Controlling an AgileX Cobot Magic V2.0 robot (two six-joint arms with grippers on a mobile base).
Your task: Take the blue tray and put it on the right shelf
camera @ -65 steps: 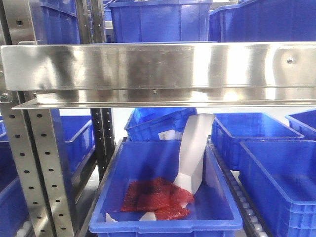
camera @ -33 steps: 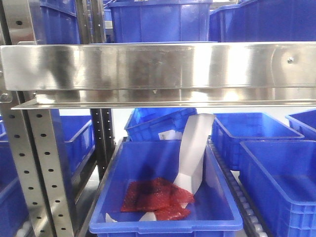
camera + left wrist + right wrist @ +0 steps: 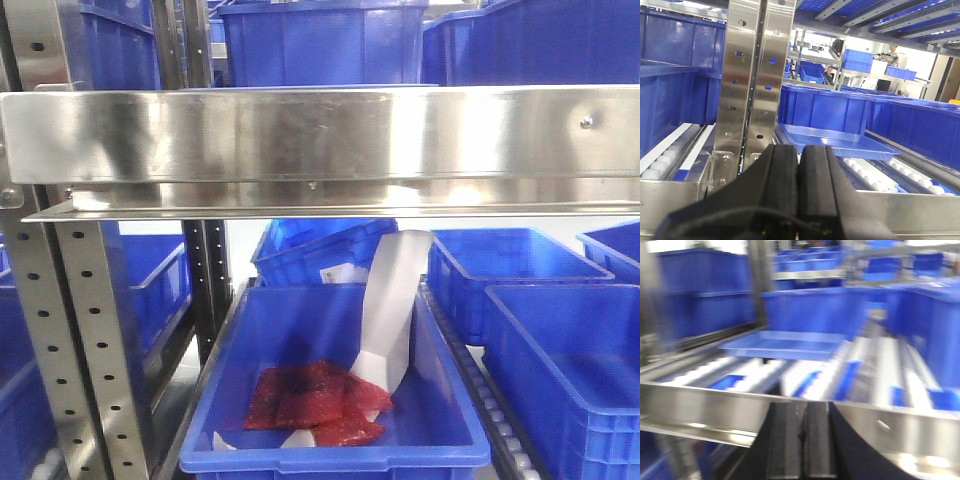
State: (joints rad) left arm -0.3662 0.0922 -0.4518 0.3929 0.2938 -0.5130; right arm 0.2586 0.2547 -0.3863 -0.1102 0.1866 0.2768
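Note:
The blue tray (image 3: 840, 142) is light blue and shallow, and lies on white rollers beyond a steel front rail. My left gripper (image 3: 799, 150) is shut with nothing in it, just short of the tray's near-left corner. The blurred right wrist view shows the blue tray (image 3: 785, 345) further back on the rollers. There my right gripper (image 3: 802, 407) is shut and empty, in front of a steel rail (image 3: 705, 407). The right shelf (image 3: 320, 135) shows in the front view as a broad shiny rail. Neither gripper nor the tray shows in that view.
A perforated steel upright (image 3: 747, 75) stands just left of my left gripper. Deep blue bins (image 3: 825, 107) stand behind the tray. In the front view an open blue bin (image 3: 335, 440) under the rail holds red packets (image 3: 315, 395) and a white sleeve.
The front view has shifted very slightly. No object in it has moved.

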